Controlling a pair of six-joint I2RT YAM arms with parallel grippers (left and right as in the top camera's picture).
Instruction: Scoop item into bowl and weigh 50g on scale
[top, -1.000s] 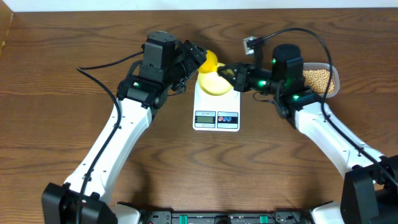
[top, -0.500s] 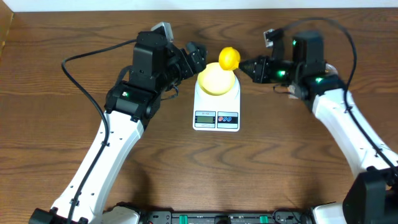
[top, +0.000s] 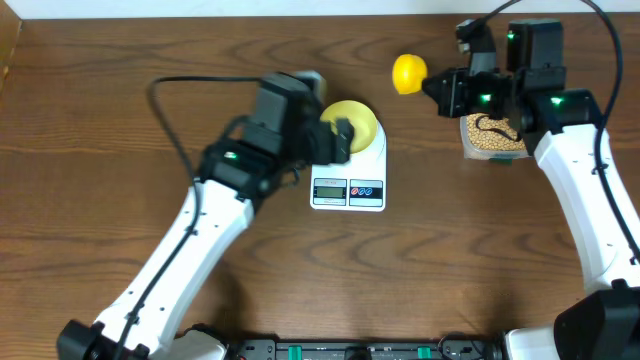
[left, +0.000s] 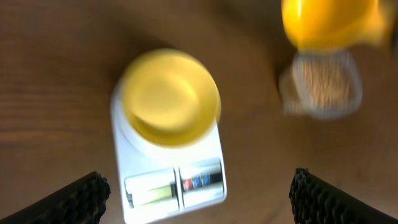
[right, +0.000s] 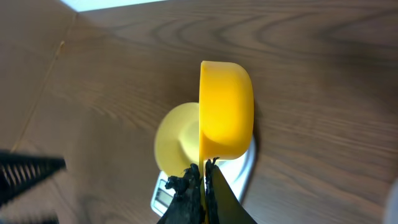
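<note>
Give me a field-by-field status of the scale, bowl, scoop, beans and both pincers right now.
scale: display and buttons face the robot
bowl: sits on the scale's platform; no beans visible inside, though the view is blurred
scoop: bright yellow, held in the air to the right of the bowl; contents not visible
beans: in the clear tub, right of the scale
left pincer: open, empty, above the scale
right pincer: shut on the scoop's handle
</note>
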